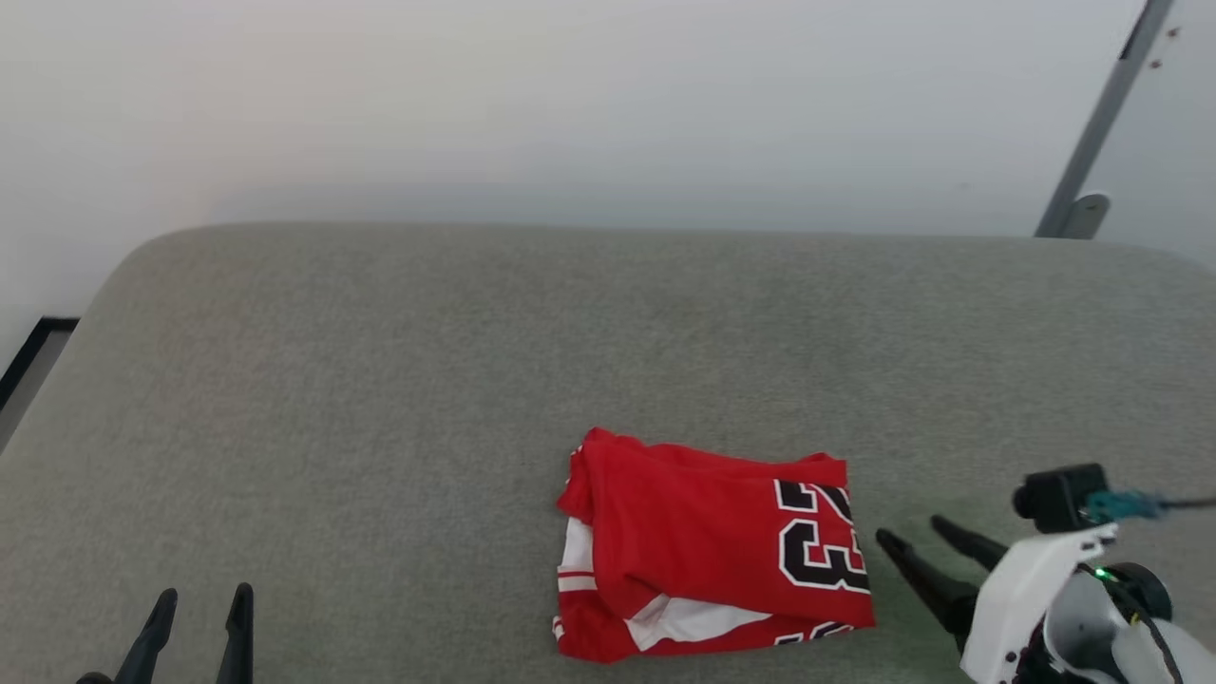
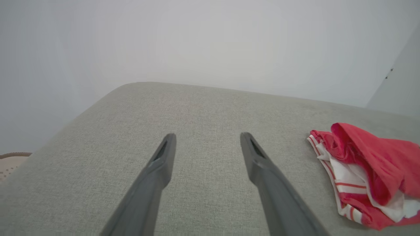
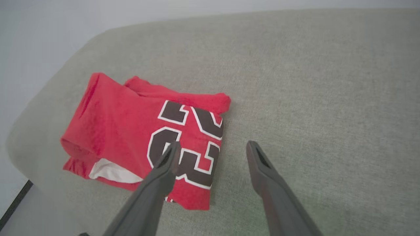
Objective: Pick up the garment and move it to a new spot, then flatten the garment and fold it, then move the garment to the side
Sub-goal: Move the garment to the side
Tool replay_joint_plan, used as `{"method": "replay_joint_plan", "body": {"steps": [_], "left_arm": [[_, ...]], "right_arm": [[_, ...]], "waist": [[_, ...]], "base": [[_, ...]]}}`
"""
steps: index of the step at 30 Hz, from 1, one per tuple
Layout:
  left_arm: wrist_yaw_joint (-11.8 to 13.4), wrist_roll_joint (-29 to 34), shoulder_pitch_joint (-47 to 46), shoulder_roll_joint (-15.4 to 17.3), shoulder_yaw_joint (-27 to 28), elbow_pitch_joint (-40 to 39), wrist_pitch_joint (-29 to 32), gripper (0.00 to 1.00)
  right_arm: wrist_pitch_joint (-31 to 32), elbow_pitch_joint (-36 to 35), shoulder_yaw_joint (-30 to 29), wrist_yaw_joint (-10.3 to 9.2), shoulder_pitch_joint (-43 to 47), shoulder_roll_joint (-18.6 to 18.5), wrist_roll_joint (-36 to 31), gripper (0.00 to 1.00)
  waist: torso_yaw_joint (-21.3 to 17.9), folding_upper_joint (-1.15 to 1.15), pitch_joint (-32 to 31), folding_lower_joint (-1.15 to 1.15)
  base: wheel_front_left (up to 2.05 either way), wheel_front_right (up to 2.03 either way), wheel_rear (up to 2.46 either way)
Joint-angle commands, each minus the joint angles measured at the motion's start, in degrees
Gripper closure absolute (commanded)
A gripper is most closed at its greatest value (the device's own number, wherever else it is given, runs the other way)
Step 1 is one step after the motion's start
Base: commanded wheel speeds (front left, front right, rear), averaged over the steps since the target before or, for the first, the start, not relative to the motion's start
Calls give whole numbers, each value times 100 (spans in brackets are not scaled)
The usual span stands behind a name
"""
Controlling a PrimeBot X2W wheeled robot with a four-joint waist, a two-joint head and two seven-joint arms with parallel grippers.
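Red garment lies folded at five o'clock on the grey cushion. The right gripper, at its three o'clock, and the left gripper are spread and empty. Likely next: grasp it and shift it aside.

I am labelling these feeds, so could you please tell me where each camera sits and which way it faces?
Head view: on the head, looking forward and down at the cushion and folded garment; left fingers lower left, right fingers lower right.
Left wrist view: on the left wrist, looking along the open left fingers across the cushion.
Right wrist view: on the right wrist, looking down past the open right fingers at the garment.
Shared: all three show the garment.
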Motion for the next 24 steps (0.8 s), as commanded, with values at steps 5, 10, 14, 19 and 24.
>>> {"method": "replay_joint_plan", "body": {"steps": [5,10,14,19,24], "left_arm": [[-16,-93,-165,48,-100,20,-28,0],[-16,-122,-399,59,-234,50,-28,0],[-17,-146,-591,75,-342,87,-28,0],[-16,-182,-810,71,-493,180,-28,0],[-17,-199,-988,49,-655,275,-28,0]], "right_arm": [[750,267,225,-3,-400,-102,182,0],[1506,583,470,-3,-891,-108,253,0],[2092,942,666,-3,-1177,-31,213,0],[2610,1399,983,-3,-1428,238,188,0],[2815,1618,1269,9,-1524,481,340,78]], "waist": [[230,0,248,0],[429,0,574,0],[539,0,743,0],[650,0,891,0],[736,0,950,0]], "base": [[0,0,0],[0,0,0],[0,0,0],[0,0,0],[0,0,0]]}}
